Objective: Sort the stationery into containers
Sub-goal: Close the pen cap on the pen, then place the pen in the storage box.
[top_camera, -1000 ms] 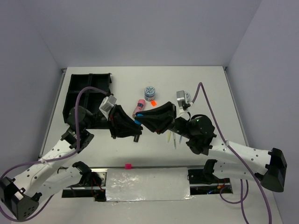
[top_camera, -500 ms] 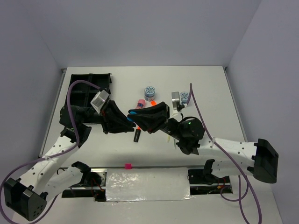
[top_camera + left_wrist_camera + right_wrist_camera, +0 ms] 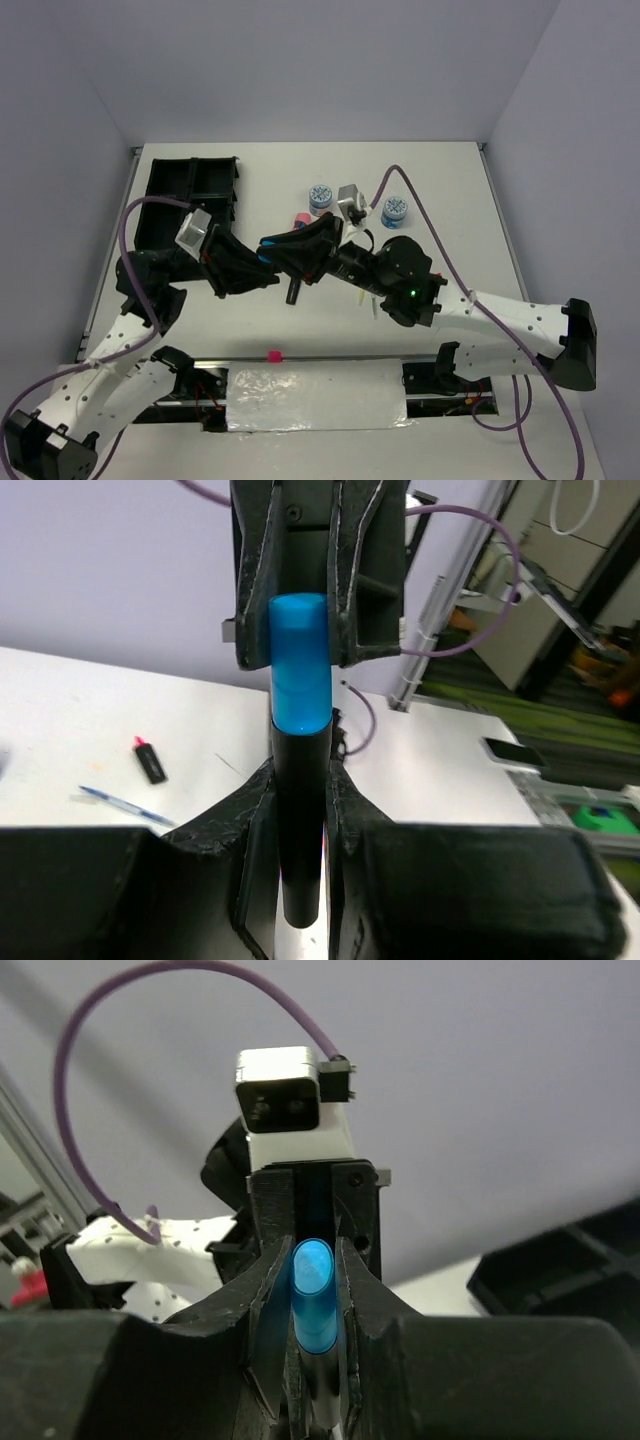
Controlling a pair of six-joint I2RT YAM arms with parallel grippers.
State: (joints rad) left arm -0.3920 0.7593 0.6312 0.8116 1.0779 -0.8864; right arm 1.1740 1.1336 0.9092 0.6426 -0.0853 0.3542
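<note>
A black marker with a blue cap hangs above the table between both arms. My left gripper is shut on its black body. From the opposite side my right gripper is shut on the blue cap. In the left wrist view the right gripper closes round the cap. The black organiser tray lies at the far left, behind the left arm. Another black marker lies on the table below the grippers.
A pink tube and two blue-white tubs sit at the middle back. Thin pens lie partly under the right arm. A red-capped marker and a blue pen lie on the table.
Both grippers have moved left together with the blue-capped marker held between them. The right wrist has shifted left and uncovered the right-hand tub.
</note>
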